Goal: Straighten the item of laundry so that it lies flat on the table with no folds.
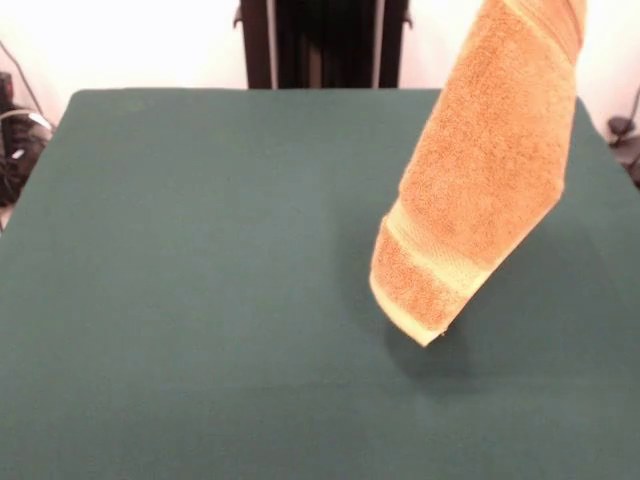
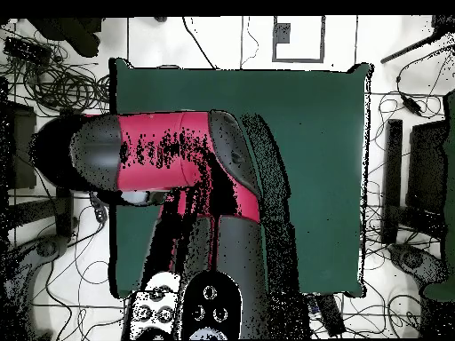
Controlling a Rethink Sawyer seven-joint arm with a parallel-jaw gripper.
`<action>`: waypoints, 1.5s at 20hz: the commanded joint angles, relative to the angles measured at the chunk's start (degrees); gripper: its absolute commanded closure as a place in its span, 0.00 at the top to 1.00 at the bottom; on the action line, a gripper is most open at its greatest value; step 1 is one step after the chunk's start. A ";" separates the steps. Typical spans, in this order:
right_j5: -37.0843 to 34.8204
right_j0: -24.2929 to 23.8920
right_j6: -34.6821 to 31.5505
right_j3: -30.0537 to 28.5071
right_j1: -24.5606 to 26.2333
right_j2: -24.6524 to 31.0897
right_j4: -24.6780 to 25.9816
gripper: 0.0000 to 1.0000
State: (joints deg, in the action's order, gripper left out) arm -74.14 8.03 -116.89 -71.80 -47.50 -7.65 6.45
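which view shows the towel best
The front view: the towel hangs in the air, folded lengthwise, with its paler band near the low corner above the table. In the overhead view the red and black arm covers that area, so no towel shows.

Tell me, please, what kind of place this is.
Probably a robotics lab. A red and black robot arm reaches over a table covered in green cloth, loose cables lie on the floor around it, and a towel hangs above the table.

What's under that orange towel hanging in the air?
Under the towel there is only bare green table and the towel's shadow. Its lowest corner hangs just above the cloth. Whatever holds it is out of the front view, and from overhead the red arm covers the towel.
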 commanded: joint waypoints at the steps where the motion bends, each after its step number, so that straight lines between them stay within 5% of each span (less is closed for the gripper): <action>1: -1.21 -1.08 -1.06 -2.44 -1.16 3.40 -0.37 0.00; 12: -0.27 -3.09 1.23 -5.57 -4.08 2.81 -0.20 0.00; 19: -0.53 -5.10 4.46 -5.90 -5.36 0.96 5.37 0.00; 30: 3.74 -15.50 17.31 -12.32 -11.46 3.65 7.91 0.00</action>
State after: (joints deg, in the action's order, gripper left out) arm -74.01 -4.62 -116.87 -72.79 -57.25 -7.80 12.46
